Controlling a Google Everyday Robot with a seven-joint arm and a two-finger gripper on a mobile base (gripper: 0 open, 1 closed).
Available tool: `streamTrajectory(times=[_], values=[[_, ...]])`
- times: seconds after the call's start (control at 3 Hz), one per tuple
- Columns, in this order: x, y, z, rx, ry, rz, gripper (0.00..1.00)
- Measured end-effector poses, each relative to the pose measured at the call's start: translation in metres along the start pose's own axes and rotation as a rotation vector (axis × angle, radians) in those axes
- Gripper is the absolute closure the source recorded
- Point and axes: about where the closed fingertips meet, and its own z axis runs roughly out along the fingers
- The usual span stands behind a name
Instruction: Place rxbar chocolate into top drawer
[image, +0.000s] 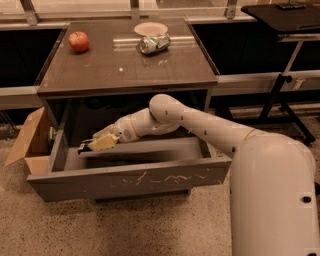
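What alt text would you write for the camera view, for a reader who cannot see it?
The robot's gripper reaches into the left end of the open top drawer, holding the dark rxbar chocolate above its pale floor. On the table above sit a red apple and a crushed can; a cardboard box stands left of the drawer.
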Motion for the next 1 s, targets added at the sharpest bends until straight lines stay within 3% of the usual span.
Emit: streamTrajectory(times=[0.33,0.67,1.0], values=[[0.006,-0.014,0.001,0.009,0.025,0.034,0.86],[0.008,-0.026,0.000,0.022,0.047,0.058,0.63],[0.007,-0.031,0.000,0.036,0.073,0.066,0.32]])
